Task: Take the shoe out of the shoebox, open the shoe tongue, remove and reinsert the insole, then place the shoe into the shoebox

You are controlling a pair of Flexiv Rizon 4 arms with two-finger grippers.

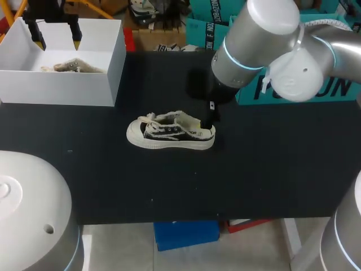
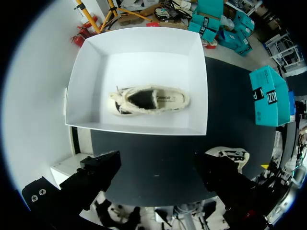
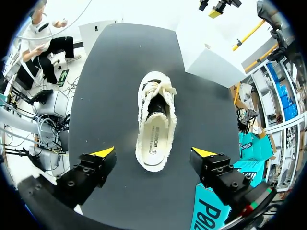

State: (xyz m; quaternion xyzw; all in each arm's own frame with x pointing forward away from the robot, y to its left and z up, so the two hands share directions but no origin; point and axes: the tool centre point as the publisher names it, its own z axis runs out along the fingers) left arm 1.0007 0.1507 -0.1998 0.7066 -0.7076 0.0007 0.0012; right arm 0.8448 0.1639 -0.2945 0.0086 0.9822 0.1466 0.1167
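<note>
The shoe (image 1: 169, 134) lay on its sole near the middle of the table (image 1: 271, 169), toe toward the left edge. Opening the tongue would probably go best with one finger slipped under its tip, lifting gently toward the toe. The right gripper (image 3: 153, 152) hung over the heel, fingers spread wide, holding nothing. The left gripper (image 2: 160, 165) hovered, likewise spread and empty, above the shoebox (image 1: 115, 62) at the far left corner, where a second shoe (image 2: 148, 99) lay.

cream shoe (image 1: 170, 134), white shoebox (image 1: 56, 87), black table (image 1: 254, 169)
</note>
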